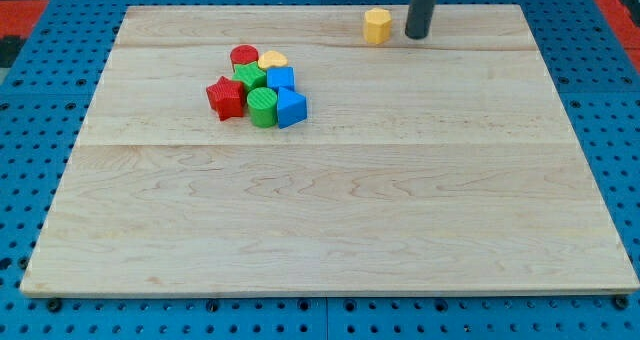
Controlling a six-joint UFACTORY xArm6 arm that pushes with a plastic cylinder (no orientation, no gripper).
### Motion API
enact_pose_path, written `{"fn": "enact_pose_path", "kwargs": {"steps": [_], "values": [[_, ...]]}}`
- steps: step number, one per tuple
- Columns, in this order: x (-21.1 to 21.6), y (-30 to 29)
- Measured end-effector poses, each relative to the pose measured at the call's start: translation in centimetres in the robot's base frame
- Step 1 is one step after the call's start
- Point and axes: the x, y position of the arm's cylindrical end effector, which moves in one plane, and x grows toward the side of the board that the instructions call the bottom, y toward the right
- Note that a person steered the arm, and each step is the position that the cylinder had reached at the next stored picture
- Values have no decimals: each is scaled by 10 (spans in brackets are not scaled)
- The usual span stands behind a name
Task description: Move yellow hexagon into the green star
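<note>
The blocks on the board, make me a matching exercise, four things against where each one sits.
1. yellow hexagon
2. red star
3. green star
4. my tip

A. inside the cluster, beside the red star
B. cluster's left edge in the view
C. just right of the lone block
D. alone near the view's top

Pairs: 1-D, 2-B, 3-A, 4-C

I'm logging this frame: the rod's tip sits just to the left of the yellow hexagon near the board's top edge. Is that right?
Not quite. In the camera view my tip sits just to the view's right of the yellow hexagon, not its left. Both are near the board's top edge, as you said.
</note>
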Motion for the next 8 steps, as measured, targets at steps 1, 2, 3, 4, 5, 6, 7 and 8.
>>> {"fn": "enact_pose_path", "kwargs": {"steps": [1,2,3,4,5,6,7,8], "values": [[-26,-57],[10,-137],[-2,-81],[13,-5],[38,-22],[44,-117],[45,-215],[16,-161]]}}
